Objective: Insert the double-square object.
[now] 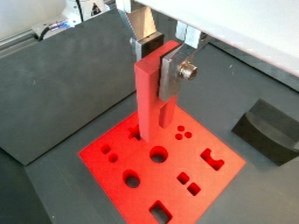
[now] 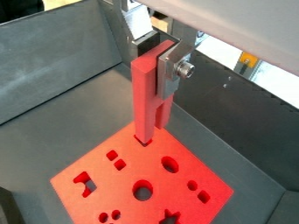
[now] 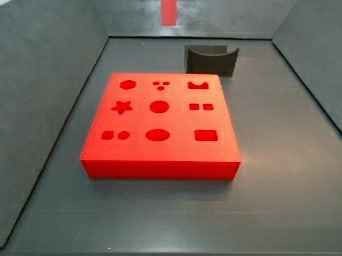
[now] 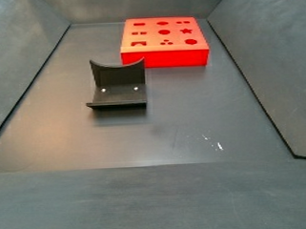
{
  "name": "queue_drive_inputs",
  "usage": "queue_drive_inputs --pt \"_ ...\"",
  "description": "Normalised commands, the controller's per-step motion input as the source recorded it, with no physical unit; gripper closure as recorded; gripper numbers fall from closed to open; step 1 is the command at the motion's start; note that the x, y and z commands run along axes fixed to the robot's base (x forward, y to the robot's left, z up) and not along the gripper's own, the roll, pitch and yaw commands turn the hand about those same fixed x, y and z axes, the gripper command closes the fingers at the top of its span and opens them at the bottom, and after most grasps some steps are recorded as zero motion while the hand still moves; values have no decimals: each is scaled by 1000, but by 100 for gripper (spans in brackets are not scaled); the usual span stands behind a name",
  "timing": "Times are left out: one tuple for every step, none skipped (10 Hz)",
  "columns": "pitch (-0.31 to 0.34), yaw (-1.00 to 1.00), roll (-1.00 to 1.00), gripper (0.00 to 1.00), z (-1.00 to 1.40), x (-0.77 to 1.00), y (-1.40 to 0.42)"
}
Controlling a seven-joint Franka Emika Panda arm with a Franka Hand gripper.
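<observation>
The double-square object [image 1: 152, 109] is a slim red peg of two parallel bars, hanging upright. My gripper [image 1: 158, 70] is shut on its upper end; a silver finger plate [image 1: 173, 74] presses its side. Both wrist views show this, with the gripper [image 2: 152, 68] holding the peg [image 2: 147, 105] above the large flat red block [image 1: 117, 142] with shaped holes. The peg's lower end is over the block's middle region, apart from it. In a side view only the peg's tip [image 3: 170, 10] shows, high above the block [image 3: 160, 150]. The gripper is out of the side view that shows the block far off [image 4: 166, 57].
A dark grey curved piece [image 3: 210, 60] stands just behind the block, also seen in a wrist view [image 1: 271, 129] and in a side view [image 4: 116, 86]. Grey sloping walls [image 3: 54, 80] enclose the dark floor [image 4: 182, 134].
</observation>
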Motion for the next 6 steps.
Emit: queue_drive_inputs --pt "-220 0 99 100 -749 34 -17" --pt "-220 0 106 100 -720 120 -11" --pt "-234 0 101 100 -686 163 -20" --pt "-267 0 76 100 -620 226 -31" --pt "-240 -23 121 100 -623 289 -31" --pt "0 -120 241 100 -497 474 0"
